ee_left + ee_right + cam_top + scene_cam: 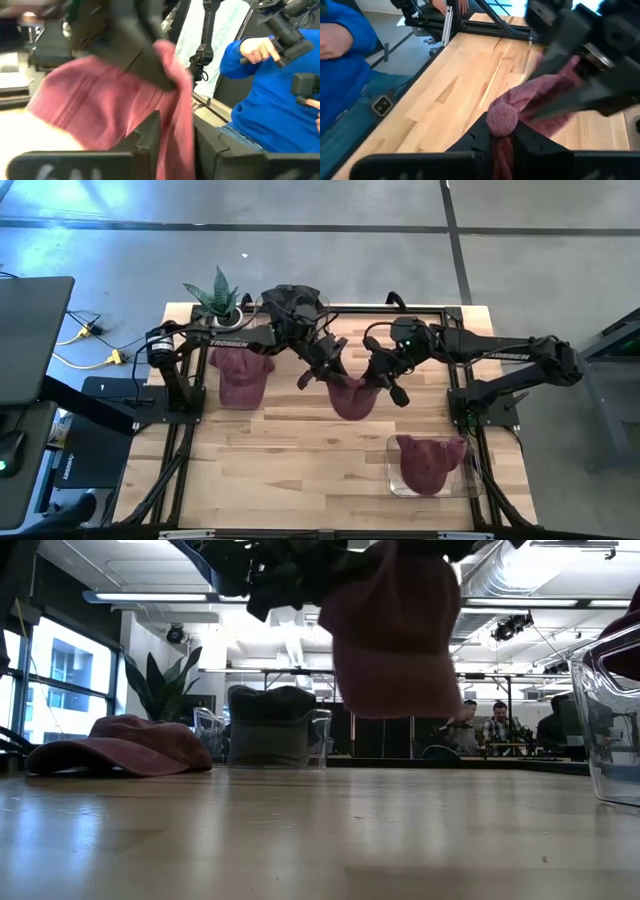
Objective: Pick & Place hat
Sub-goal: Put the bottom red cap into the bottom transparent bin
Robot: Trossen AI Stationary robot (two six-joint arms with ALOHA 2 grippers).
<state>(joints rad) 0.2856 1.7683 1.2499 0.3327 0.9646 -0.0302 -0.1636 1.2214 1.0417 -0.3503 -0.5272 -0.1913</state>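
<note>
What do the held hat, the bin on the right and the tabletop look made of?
Hat: soft maroon fabric, apparently washed cotton; it sags and folds between both grippers.
Bin: clear, glossy plastic; the hat inside shows through.
Tabletop: light wood planks with visible grain and seams.

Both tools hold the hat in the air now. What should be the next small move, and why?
Probably the left tool should let go, so the right tool can carry the held hat alone. Both grip it above the table, and the clear bin, already holding another hat, is on the right arm's side.
</note>
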